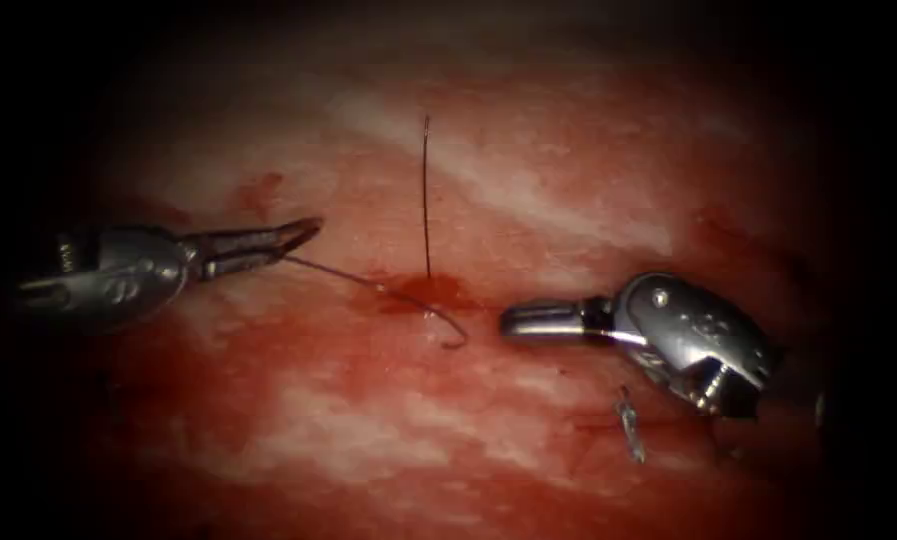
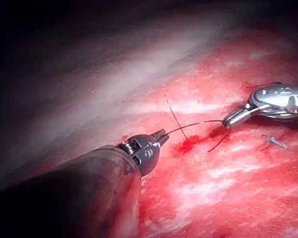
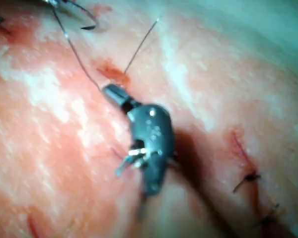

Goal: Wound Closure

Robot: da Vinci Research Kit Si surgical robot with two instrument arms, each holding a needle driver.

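My left tool (image 1: 293,245) (image 2: 161,135) comes in from the left over the tissue (image 1: 528,190), jaws shut on a thin dark strand (image 1: 353,275) (image 2: 201,122). The strand arcs rightward above the tissue, passes a red spot (image 1: 430,290) (image 2: 188,145), and ends free in a small hook (image 1: 458,340). It looks like thread; whether it is a fine needle I cannot tell. A second, straight thread (image 1: 426,190) (image 2: 174,115) (image 3: 139,47) stands up out of the red spot. My right tool (image 1: 513,320) (image 3: 109,91) lies right of the hook, jaws shut on nothing.
A short pale metallic-looking piece (image 1: 628,425) (image 2: 274,142) lies on the tissue below the right tool. Dark stitch ends (image 3: 248,178) sit along a reddish line beyond the right tool. Red fluid (image 1: 258,190) smears the tissue at the upper left.
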